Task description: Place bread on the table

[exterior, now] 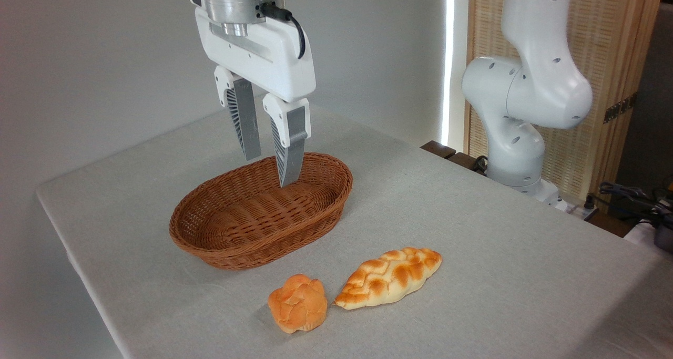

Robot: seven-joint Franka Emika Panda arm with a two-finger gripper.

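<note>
Bread point(389, 277), we note, lies on the grey-clothed table point(499, 233) before a white wall, just beside a bun point(297, 303), well apart from our released, empty claw point(271, 167) above the basket point(252, 233).

wicker basket point(247, 233): brown, oval | round bun point(297, 302): orange, in front of basket

Table point(473, 233): grey cloth cover. Basket point(252, 243): brown oval wicker, nothing in it, left of centre. Gripper point(269, 167): white, grey fingers point(290, 154) parted and holding nothing, tips above the basket's far end. Bread point(388, 277): braided loaf, flat on the cloth in front of the basket. Bun point(298, 303): round, knotted, just left of the bread's tip. Arm base point(518, 112): white, at the right edge.
</note>
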